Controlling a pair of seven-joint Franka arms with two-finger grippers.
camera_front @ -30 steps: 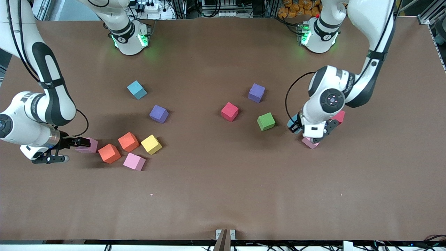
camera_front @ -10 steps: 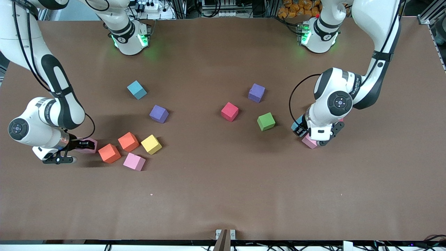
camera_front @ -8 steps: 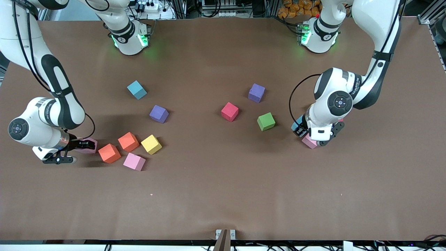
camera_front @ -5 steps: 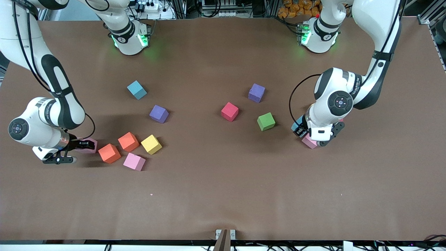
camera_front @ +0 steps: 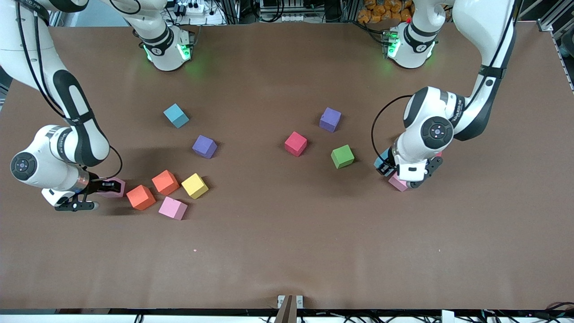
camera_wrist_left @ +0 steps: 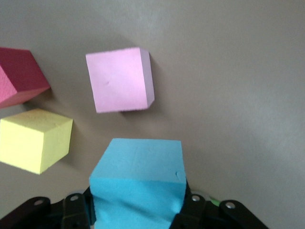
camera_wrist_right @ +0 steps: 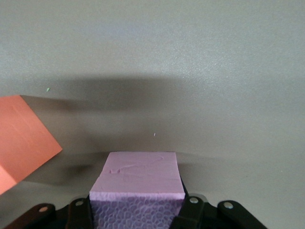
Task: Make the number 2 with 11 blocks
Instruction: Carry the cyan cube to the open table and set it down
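Slippage is the main worry on both sides, since each arm has a cube pinched low at the fingertips and neither cube is anywhere near a finished digit. The right gripper [camera_front: 101, 186], at the right arm's end of the table, has its fingers pressed onto a pink block [camera_wrist_right: 138, 183] that sits just beside an orange block [camera_front: 141, 197]; if it lifts at a tilt or drags sideways, I judge it could nudge that orange neighbour and the small cluster with it, a second orange block [camera_front: 165, 182], a yellow block [camera_front: 194, 185] and another pink block [camera_front: 172, 208]. The left gripper [camera_front: 389, 167], toward the left arm's end, pinches a blue block [camera_wrist_left: 138, 183] over a crowded patch where a pink cube [camera_wrist_left: 120, 79], a yellow cube [camera_wrist_left: 34, 139] and a red cube [camera_wrist_left: 19, 76] lie close; lowering it there could bump one of them. No number 2 exists yet: a blue cube [camera_front: 176, 115], two purple ones [camera_front: 204, 146] [camera_front: 330, 119], a red block [camera_front: 295, 143] and a green block [camera_front: 342, 156] lie scattered and apart across the middle. The right arm is folded low with its wrist pointing almost straight down at the table; the left arm bends down steeply from its base, wrist pointing at the table.
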